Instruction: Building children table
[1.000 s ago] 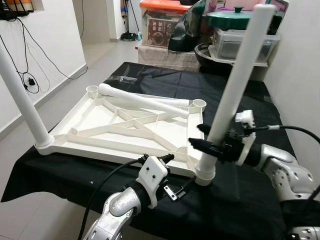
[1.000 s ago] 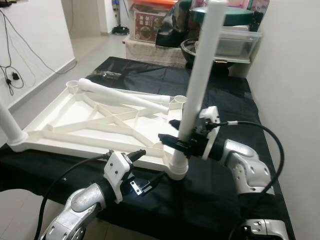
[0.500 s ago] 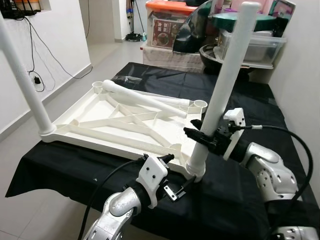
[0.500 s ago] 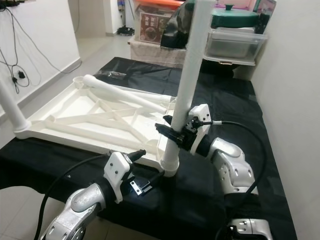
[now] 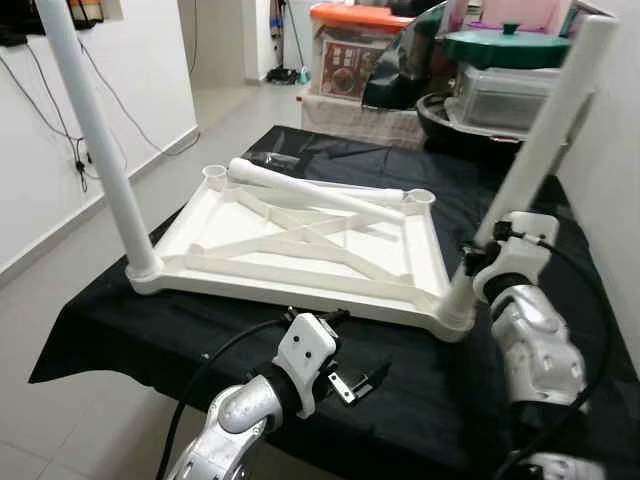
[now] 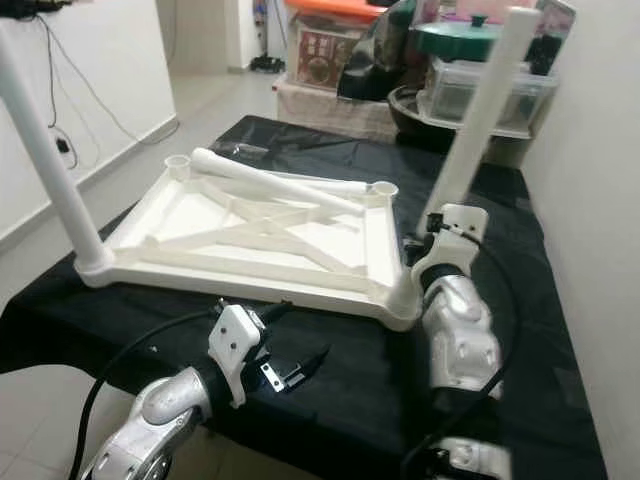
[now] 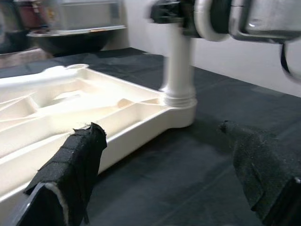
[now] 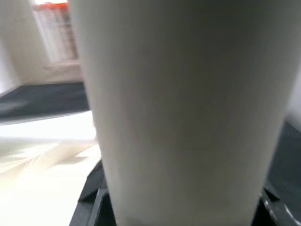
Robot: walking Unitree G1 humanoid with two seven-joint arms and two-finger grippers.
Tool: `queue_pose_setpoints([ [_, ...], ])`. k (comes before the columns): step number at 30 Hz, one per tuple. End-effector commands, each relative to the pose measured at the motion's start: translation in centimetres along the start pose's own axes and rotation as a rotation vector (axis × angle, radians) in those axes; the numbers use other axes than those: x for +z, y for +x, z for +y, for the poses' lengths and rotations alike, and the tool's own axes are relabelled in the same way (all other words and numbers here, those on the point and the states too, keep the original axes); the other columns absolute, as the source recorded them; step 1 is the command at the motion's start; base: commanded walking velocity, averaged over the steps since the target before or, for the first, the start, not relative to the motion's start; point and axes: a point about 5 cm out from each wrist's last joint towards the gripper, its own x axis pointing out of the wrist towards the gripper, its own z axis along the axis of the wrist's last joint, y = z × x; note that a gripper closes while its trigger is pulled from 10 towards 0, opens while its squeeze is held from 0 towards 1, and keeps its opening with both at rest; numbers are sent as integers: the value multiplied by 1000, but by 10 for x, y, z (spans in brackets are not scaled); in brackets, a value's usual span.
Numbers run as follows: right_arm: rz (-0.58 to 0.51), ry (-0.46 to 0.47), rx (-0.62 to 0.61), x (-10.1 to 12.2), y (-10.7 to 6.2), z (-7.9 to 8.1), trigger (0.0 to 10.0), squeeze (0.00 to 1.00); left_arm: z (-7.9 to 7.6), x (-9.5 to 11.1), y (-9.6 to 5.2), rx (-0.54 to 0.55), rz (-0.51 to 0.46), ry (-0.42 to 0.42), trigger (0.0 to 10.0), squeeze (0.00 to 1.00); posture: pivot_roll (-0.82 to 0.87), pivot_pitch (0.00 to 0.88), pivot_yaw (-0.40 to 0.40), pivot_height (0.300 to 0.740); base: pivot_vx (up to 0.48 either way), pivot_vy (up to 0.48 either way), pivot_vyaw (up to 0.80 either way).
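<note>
The white table top point(image 5: 300, 291) lies upside down on the black-covered table. One white leg point(image 5: 95, 140) stands upright in its near left corner. A second leg point(image 5: 545, 140) is seated in the near right corner and leans to the right. My right gripper point(image 5: 480, 258) is shut on this leaning leg point(image 8: 178, 108) just above its socket. Two loose legs point(image 5: 310, 190) lie along the top's far edge. My left gripper point(image 7: 160, 127) hovers open near the table's front edge, level with the top's front rail, with nothing between its fingers point(image 7: 75, 165).
Storage boxes point(image 5: 360, 45) and a green-lidded pot point(image 5: 505, 45) crowd the far end beyond the table. A white wall point(image 5: 620, 200) runs close along the right. The black cloth's front edge point(image 5: 120, 345) drops to open floor on the left.
The view has shifted. My right forearm has swung round to the near side of the right leg, still gripping it, and that leg now leans further right. The left gripper has not moved.
</note>
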Motion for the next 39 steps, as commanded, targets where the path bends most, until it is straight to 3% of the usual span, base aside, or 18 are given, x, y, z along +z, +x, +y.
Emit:
queue_pose_setpoints([
  [1,82,24,-314,-19,-13,-31,0,0,-1,-3,0,-6,6,2,10000,0,77,0,-64,740,0,0,0],
  [5,80,51,-362,-21,-22,-11,0,0,-1,-3,0,-6,7,3,10000,0,81,0,-69,740,0,0,0],
  [6,62,75,-293,-20,-20,0,5294,0,-1,-3,0,-4,7,3,10000,0,81,0,-69,740,0,0,0],
  [7,62,75,-293,-20,-20,0,5294,0,-1,-3,0,-4,7,3,10000,0,81,0,-69,740,0,0,0],
  [8,37,87,-228,-19,-18,9,10000,0,-1,-3,0,-4,7,3,10000,0,81,0,-68,740,0,0,0],
  [9,37,87,-228,-19,-18,9,10000,0,-1,-3,0,-4,7,3,10000,0,81,0,-68,740,0,0,0],
  [10,-1,100,-130,-17,-14,16,10000,1000,0,-3,0,-3,7,3,10000,0,78,0,-66,740,0,0,0],
  [15,-59,109,0,-13,-10,21,10000,1000,0,-3,1,-3,7,3,10000,0,77,0,-65,740,0,0,0],
  [16,-102,121,137,-8,-7,20,10000,0,1,-3,1,-4,8,2,10000,0,75,0,-64,740,0,0,0],
  [18,-102,142,413,-2,-4,13,10000,0,0,-3,1,-5,8,2,10000,0,75,0,-64,740,0,0,0],
  [20,-66,157,557,-1,-5,9,10000,0,0,-2,2,-5,7,3,10000,0,79,0,-60,740,0,0,0],
  [23,-24,172,653,-1,-7,7,10000,0,0,-2,2,-5,7,3,10000,0,79,0,-60,740,0,0,0],
  [24,23,192,818,2,-13,4,10000,0,1,-2,2,-5,7,4,10000,0,82,0,-59,740,0,0,0],
  [25,23,192,818,2,-13,4,10000,0,1,-2,2,-5,7,4,10000,0,82,0,-59,740,0,0,0],
  [27,71,189,1064,7,-24,3,10000,0,1,-2,2,-6,7,7,10000,0,82,0,-58,740,0,0,0],
  [28,71,189,1064,7,-24,3,10000,0,1,-2,2,-6,7,7,10000,0,82,0,-58,740,0,0,0],
  [29,97,166,1187,8,-28,6,10000,0,1,-2,2,-6,7,9,10000,0,87,0,-59,740,0,0,0],
  [39,144,70,1502,11,-33,28,10000,0,2,-2,1,-2,5,13,10000,0,98,0,-62,740,0,0,0],
])
